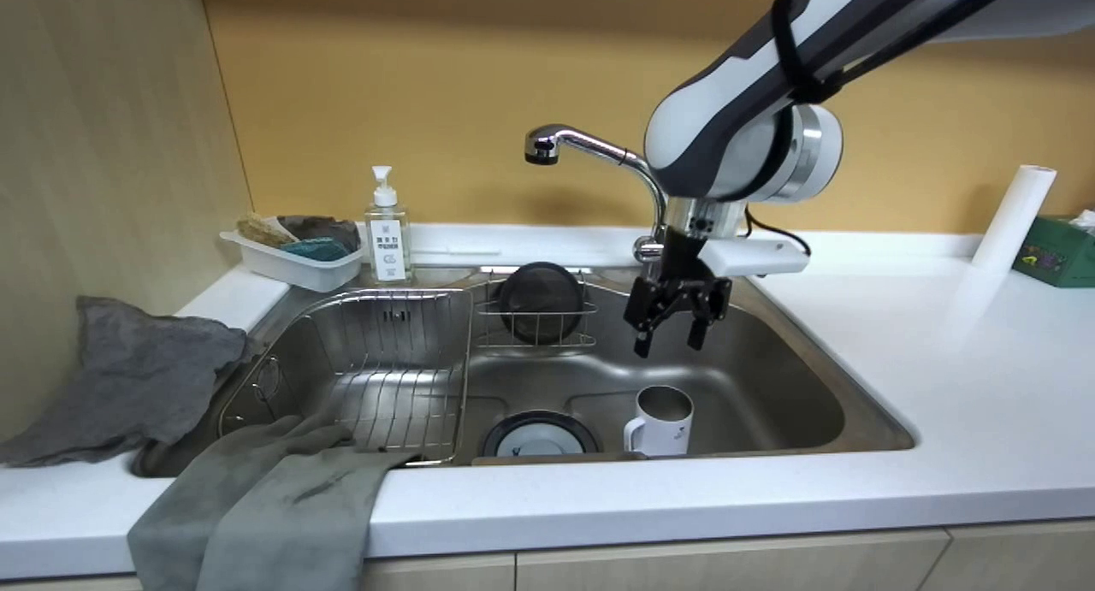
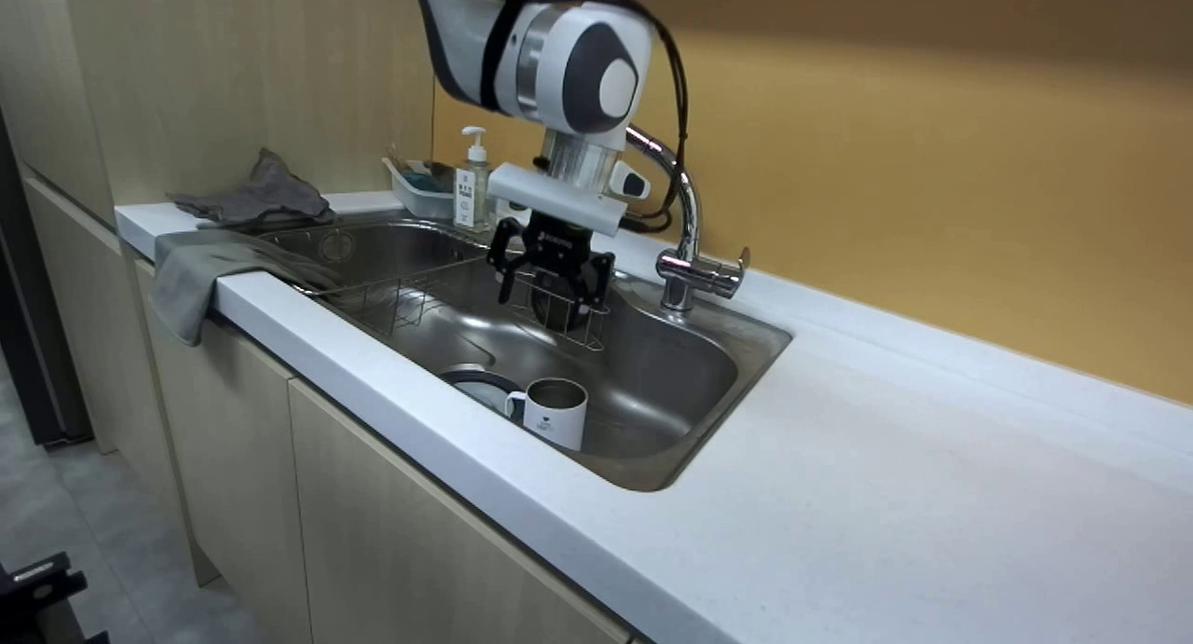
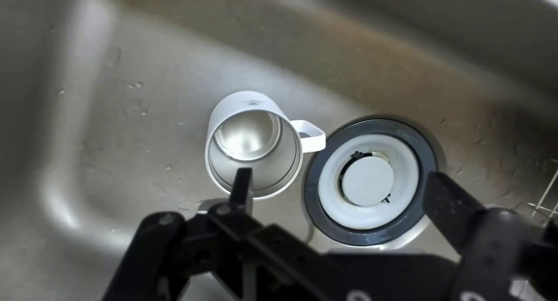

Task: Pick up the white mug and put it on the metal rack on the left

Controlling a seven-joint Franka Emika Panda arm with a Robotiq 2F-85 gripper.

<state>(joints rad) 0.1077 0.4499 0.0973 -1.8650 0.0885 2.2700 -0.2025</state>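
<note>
The white mug [image 1: 663, 433] stands upright on the sink floor near the front edge, right of the drain. It also shows in an exterior view [image 2: 556, 424] and in the wrist view [image 3: 257, 146], where its handle points toward the drain. My gripper [image 1: 670, 339] points down over the sink, above and behind the mug, not touching it. It is open and empty; its spread fingers also show in an exterior view [image 2: 545, 297] and in the wrist view [image 3: 339, 187]. The metal rack [image 1: 466, 373] lies in the sink's left part, partly seen in an exterior view [image 2: 410, 304].
The drain [image 3: 368, 181] lies beside the mug. A black strainer [image 1: 541, 304] stands in a small wire holder at the back wall. The faucet [image 2: 685, 220] rises behind the arm. A soap bottle [image 1: 387, 242] stands back left. Grey cloths [image 1: 274, 497] hang over the front left edge.
</note>
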